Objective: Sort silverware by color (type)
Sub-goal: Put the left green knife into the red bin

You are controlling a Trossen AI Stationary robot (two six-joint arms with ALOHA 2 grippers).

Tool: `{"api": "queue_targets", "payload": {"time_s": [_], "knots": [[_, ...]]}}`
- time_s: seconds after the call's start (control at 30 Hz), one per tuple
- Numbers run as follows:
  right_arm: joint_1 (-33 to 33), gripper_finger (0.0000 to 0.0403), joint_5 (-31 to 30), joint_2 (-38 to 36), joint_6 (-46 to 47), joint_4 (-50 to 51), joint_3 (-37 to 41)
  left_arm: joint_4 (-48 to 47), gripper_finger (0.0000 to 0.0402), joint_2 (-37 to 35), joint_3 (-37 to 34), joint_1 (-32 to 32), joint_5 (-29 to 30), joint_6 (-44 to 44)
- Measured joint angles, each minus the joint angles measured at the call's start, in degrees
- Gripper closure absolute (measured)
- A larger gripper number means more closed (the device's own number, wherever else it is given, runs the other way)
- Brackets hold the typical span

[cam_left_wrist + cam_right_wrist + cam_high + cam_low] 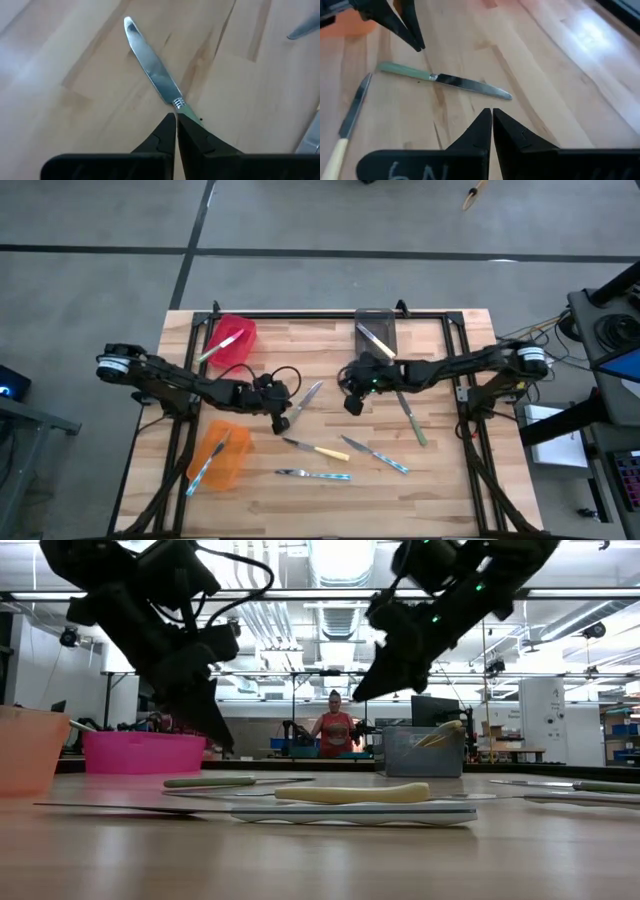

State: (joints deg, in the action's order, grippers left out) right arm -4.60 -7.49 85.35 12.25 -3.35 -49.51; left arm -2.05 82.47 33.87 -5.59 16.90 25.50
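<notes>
Jaws of both grippers are closed, empty. Directly under the left gripper [176,120], the nearer, a green-handled knife [152,70] is seen, blade pointing away.

Only one mark is showing: pale handwritten characters on the dark body of my right claw [491,116], right wrist view. They're looking like "6N", cut off at the frame edge, so I'm not sure of the reading. Nothing readable is showing in the high, low or left wrist views.
</notes>
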Motion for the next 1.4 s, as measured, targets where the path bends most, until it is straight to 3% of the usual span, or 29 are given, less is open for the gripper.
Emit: {"api": "queue_targets", "payload": {"time_s": [0.37,0.63,0.83,1.2,1.4], "knots": [[0.37,0.0394,0.22,13.73,-3.29,0.49,-10.17,-0.16,0.0401,0.36,0.11,-1.8,-9.96,-2.63],[0.37,0.0394,0.09,21.09,-6.36,5.33,-17.3,2.01,0.0394,0.75,-0.04,-1.98,-7.99,0.13],[0.35,0.0394,0.15,24.48,-6.51,5.88,-18.78,3.5,0.0347,1.23,-0.04,-1.98,-4.85,0.69],[0.5,0.0394,0.17,26.92,-4.77,5.31,-18.66,6.56,0.0207,5.2,-0.26,-2.02,-1.83,1.91],[0.59,0.0394,0.0,26.86,-5.09,4.75,-18.48,8.22,0.0178,9.83,-0.2,-2.09,-1.83,2.24]]}}
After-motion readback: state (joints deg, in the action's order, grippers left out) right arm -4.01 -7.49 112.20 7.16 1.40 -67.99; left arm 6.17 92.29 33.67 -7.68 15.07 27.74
